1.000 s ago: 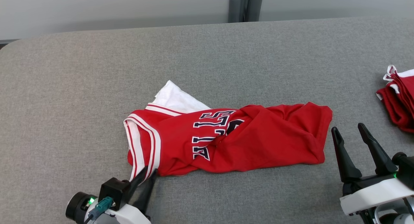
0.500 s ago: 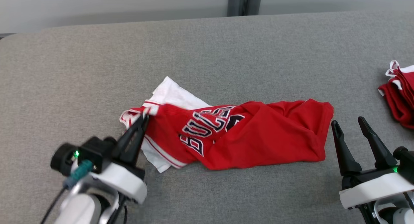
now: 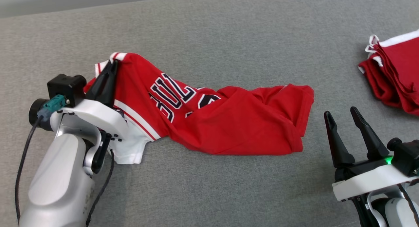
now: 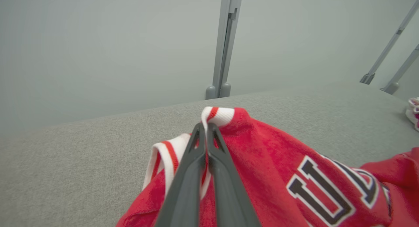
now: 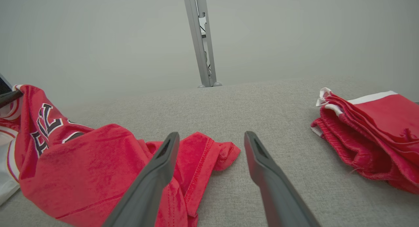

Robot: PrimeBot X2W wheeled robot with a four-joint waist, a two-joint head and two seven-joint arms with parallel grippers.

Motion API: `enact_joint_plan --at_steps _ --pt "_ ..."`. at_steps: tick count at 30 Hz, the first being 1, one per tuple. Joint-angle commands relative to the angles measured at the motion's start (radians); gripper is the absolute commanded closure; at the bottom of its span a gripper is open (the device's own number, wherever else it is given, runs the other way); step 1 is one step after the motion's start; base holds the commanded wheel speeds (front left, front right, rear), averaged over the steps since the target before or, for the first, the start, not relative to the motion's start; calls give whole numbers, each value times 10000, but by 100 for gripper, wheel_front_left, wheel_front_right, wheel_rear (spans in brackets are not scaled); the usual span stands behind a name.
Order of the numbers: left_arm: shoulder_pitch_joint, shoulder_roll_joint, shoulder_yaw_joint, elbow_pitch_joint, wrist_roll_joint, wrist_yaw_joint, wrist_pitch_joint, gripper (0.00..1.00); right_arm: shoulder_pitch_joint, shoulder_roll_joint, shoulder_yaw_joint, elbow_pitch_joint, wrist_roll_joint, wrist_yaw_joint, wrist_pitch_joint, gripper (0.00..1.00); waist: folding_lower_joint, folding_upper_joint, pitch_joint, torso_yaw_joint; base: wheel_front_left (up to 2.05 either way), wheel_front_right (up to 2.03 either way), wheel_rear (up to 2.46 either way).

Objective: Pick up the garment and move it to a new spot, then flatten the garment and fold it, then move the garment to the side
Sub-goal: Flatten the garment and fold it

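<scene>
pinching the jersey (image 3: pixel 235 122) by its striped trim, the left gripper (image 3: pixel 112 65) is clenched on a white-and-red band at the cloth's 10 o'clock corner in the head view, and that corner is held up off the table (image 3: pixel 209 30). from there the red cloth slopes down toward 4 o'clock, dark white-edged letters showing on the slope, and the rest lies bunched and creased on the table, its hem end at 3 o'clock. a white layer hangs out from under the red at 7 o'clock, just beside the left arm's pale housing. in the left wrist view the left gripper (image 4: pixel 205 126) has its fingers meeting with the trim caught between them, and the jersey (image 4: pixel 278 168) falls away toward 4 o'clock. the right gripper (image 3: pixel 340 112) sits at 4 o'clock of the head view, released, fingers spread and holding nothing, near the hem but apart from it. in the right wrist view the right gripper (image 5: pixel 211 135) has the jersey's red hem end showing between its fingers, with the rest of the jersey (image 5: pixel 81 161) at 9 o'clock. a pile (image 3: pixel 396 79) of folded red cloth with white trim lies at 2 o'clock in the head view, well apart from the jersey; the right wrist view has this pile (image 5: pixel 370 132) at 3 o'clock. a grey post (image 5: pixel 201 40) stands beyond the table's far edge at 12 o'clock.
</scene>
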Motion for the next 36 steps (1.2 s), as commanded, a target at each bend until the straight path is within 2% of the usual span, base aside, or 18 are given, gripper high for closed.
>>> enact_joint_plan --at_steps 1,3,4,5,6,11,15,21,27,36 --pt "-314 40 91 416 -62 -50 -88 100 -147 -27 24 80 69 2 -123 0 0 0 159 -208 0 0 0" --pt "-650 -21 136 1182 -137 -95 -243 100 -228 -44 74 172 103 2 -187 0 0 0 190 -298 0 0 0" --pt "-787 -53 124 1529 -171 -130 -306 86 -256 -58 102 219 97 2 -222 0 0 0 198 -323 0 0 0" --pt "-905 -68 105 1827 -186 -189 -402 47 -282 -69 124 266 108 2 -241 0 0 0 200 -343 0 0 0" --pt "-994 -91 87 2068 -186 -194 -519 0 -302 -81 134 312 123 2 -269 0 0 0 195 -352 0 0 0" --pt "-920 -290 36 2793 -223 -188 -1107 0 -224 -115 66 482 82 2 -347 0 0 0 50 -188 0 0 0" --pt "-372 -482 78 2646 -241 14 -1727 0 -137 -169 11 561 -9 2 -320 0 0 0 -197 68 0 0 0" --pt "957 -620 494 1360 -273 599 -2168 0 55 -341 5 591 -140 2 -177 0 0 0 -634 489 0 0 0" --pt "2590 -487 1005 -387 -93 1258 -2237 0 295 -454 37 649 -247 2 -13 0 0 0 -1169 859 0 0 0" --pt "4448 -32 1221 -1941 262 1761 -2131 0 646 -495 167 743 -427 2 99 0 0 0 -1992 1197 0 0 0"
